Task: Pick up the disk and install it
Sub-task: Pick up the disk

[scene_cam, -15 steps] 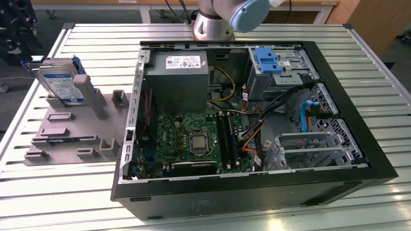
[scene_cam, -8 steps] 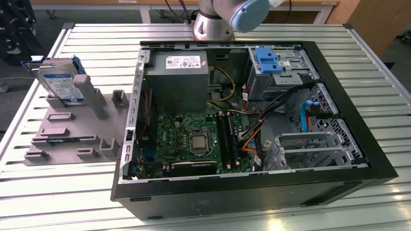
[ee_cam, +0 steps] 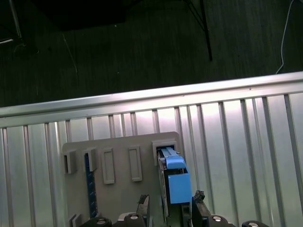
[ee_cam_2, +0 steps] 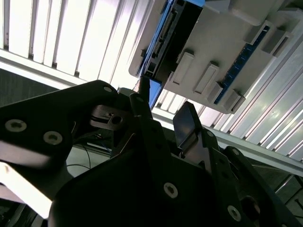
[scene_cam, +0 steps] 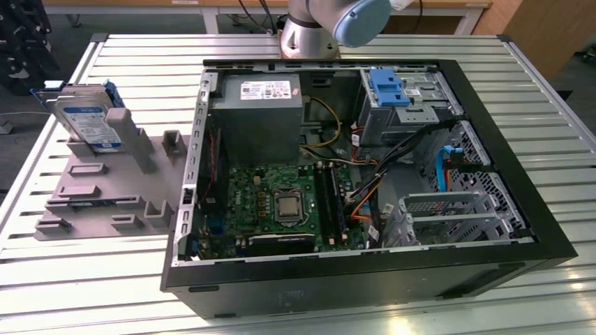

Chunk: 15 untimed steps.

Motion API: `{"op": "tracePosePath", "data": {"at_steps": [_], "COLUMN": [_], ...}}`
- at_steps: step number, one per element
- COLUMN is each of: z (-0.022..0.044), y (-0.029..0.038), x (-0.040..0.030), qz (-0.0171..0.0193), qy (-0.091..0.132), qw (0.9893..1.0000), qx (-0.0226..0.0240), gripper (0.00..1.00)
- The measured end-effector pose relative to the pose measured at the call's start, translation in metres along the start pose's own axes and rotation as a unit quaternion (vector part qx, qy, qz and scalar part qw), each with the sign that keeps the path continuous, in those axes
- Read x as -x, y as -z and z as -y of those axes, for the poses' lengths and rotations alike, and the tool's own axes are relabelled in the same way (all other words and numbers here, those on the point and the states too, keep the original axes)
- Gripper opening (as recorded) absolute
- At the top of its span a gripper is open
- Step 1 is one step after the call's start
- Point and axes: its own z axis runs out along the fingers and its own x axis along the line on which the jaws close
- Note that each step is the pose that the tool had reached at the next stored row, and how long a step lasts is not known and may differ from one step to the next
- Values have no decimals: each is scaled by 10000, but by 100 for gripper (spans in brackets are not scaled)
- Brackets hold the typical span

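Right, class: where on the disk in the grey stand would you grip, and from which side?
I'd grip the disk by its two flat faces near the free top end, coming from above. It stands on edge, leaning, in a slot of the grey stand, so its lower end is boxed in. In the first wrist view the open gripper has a finger either side of it.
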Motion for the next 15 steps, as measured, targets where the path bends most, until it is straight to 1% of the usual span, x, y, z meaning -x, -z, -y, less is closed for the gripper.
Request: {"op": "tracePosePath", "data": {"at_steps": [15], "z": [-36], "y": [-10], "x": [4], "qz": [0], "qy": [0], "qw": [10000], "qx": [0], "gripper": [47]}}
